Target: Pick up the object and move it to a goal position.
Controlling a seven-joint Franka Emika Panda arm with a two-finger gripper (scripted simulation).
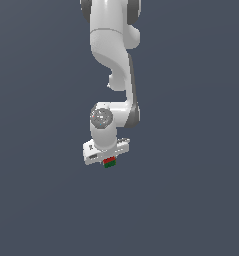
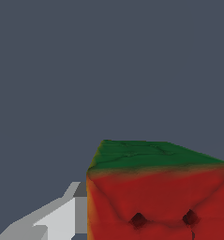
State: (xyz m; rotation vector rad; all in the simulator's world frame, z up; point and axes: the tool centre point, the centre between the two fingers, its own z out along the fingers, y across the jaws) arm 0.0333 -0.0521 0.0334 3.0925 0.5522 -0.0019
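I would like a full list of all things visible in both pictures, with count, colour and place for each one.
cube: one, red upper part with small dark dots, green lower band; directly under the white gripper, against its underside. It fills the near part of the wrist view.
background surface: one, plain dark grey-blue; all around, bare of other things.
arm: one, white with dark joints; comes down from the top of the exterior view.
gripper: one, white; at the arm's lower end, jaws at the cube; one pale grey finger shows beside the cube.
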